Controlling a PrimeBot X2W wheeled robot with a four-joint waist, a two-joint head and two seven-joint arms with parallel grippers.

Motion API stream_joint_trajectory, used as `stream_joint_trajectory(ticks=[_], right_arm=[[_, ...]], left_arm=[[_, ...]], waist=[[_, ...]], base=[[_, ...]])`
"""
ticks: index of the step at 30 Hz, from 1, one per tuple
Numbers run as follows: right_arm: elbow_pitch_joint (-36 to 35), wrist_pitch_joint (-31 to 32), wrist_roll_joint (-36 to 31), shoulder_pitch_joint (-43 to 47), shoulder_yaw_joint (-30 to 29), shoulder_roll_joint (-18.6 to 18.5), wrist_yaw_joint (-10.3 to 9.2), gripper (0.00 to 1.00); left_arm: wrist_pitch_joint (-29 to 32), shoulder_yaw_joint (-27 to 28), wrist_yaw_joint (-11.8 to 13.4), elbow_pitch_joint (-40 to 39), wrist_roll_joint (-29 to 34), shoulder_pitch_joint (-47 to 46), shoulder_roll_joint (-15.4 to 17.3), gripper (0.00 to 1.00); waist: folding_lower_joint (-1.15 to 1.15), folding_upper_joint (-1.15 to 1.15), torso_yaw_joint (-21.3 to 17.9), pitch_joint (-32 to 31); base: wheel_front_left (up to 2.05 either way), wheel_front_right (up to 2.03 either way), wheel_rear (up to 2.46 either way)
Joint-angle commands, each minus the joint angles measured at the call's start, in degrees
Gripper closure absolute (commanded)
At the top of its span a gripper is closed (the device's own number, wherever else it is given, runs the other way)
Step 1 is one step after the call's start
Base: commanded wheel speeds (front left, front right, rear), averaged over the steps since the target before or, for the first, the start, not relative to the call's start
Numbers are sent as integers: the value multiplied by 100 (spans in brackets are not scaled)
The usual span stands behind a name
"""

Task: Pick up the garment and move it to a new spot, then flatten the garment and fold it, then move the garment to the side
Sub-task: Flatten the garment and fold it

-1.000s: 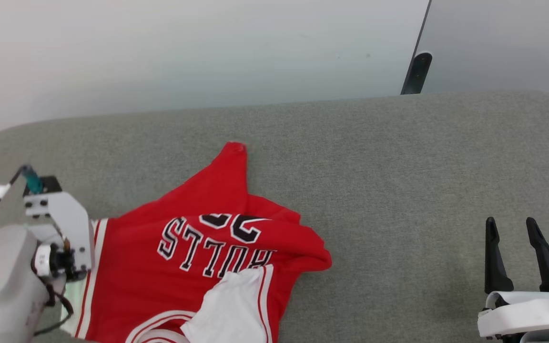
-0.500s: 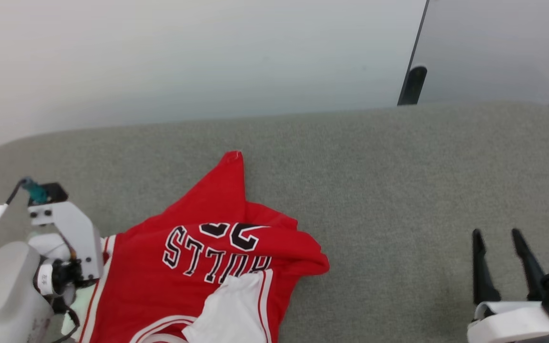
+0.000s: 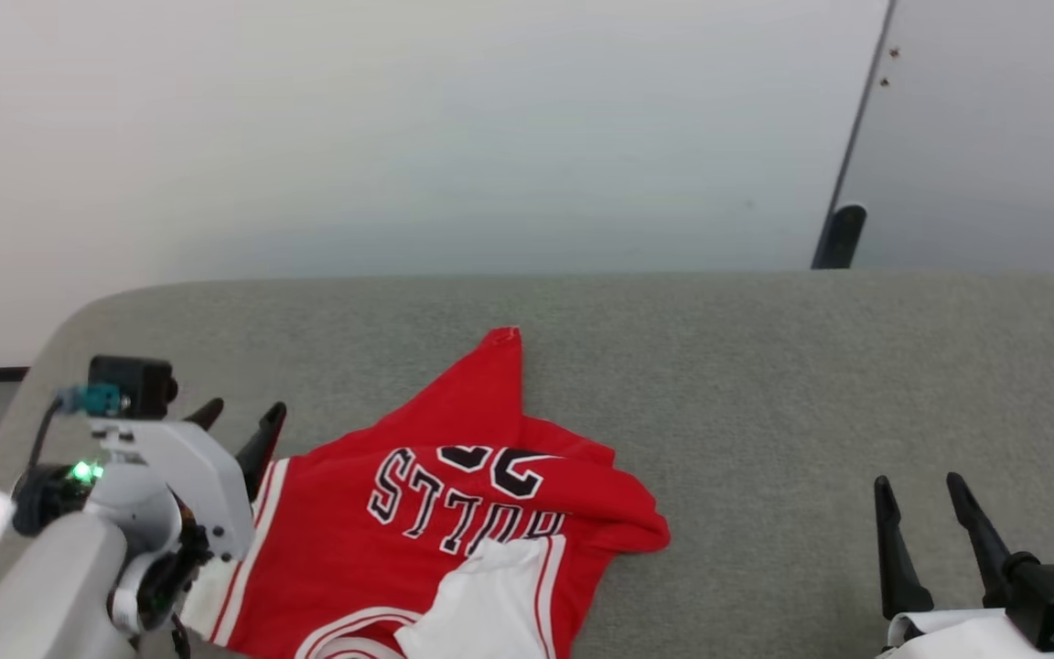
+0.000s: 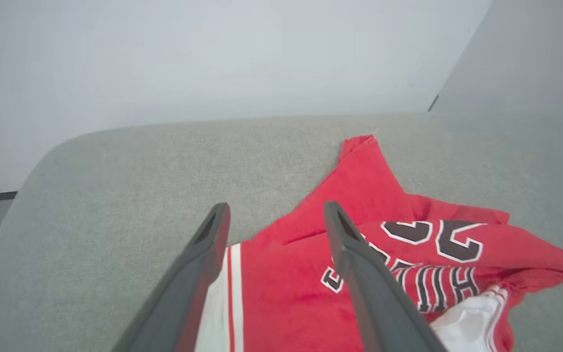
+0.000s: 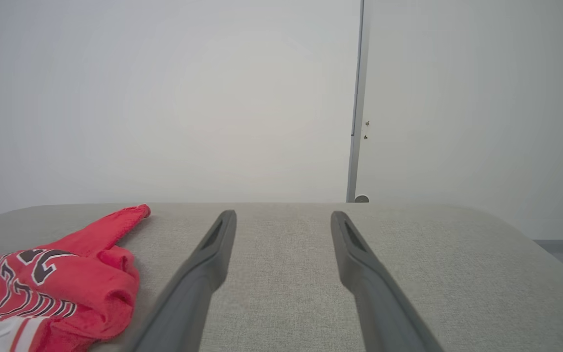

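Just beside garment point(image 4: 364, 186) hem, left gripper point(image 4: 275, 208) splayed

A grey fabric table point(image 3: 765, 384) with rounded corners is stretching across the lower frame. A pale, evenly lit wall point(image 3: 399, 137) is rising behind; at upper right a dark seam point(image 3: 861, 119) is dividing it.

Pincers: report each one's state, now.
Left pincer: open, holding nothing.
Right pincer: open, holding nothing.

garment point(image 3: 454, 513): red shirt, white sleeve, black "BULLS 23" letters | state: crumpled, bunched up | place: lower left of head view
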Motion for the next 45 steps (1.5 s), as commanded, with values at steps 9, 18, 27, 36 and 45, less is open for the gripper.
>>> stream_joint_trajectory(ticks=[9,18,27,36,45], right_arm=[[129,-7,57,94,114,-25,20,0],[319,-5,181,25,545,-85,20,0],[537,171,400,-87,1054,-202,20,0],[646,902,532,-204,1374,-366,20,0],[800,2017,496,-479,1431,-422,20,0]], left_arm=[[-1418,-58,-211,-137,365,584,-161,0],[-2143,52,-197,582,405,439,-387,0],[-2717,92,9,1218,708,299,-558,0],[-2813,568,140,1215,1204,513,-920,0],[-2814,1723,135,556,2074,1245,-1426,0]], waist=[[0,0,451,-208],[0,0,1106,-210],[0,0,1869,-244],[0,0,2494,-243],[0,0,2661,-55]], base=[[0,0,0],[0,0,0],[0,0,0],[0,0,0],[0,0,0]])
